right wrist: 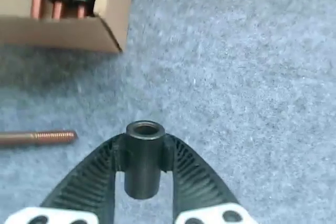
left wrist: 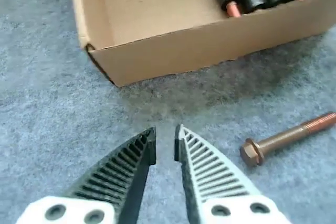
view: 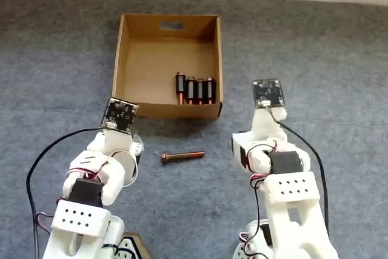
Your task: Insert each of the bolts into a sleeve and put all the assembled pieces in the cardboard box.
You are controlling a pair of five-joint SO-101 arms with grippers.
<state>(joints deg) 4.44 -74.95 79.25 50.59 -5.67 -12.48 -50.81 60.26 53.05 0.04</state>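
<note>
Copper-coloured hex-head bolt lies flat on the grey carpeted table, just before the brown cardboard box, between the arms. Four black-sleeved bolts rest in the box's near right corner. Right gripper clamps a black cylindrical sleeve. Left gripper: narrow gap, holding nothing.

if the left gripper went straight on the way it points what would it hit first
Probably the carpet just before the cardboard box; depth is unclear. The bolt lies aside.
</note>
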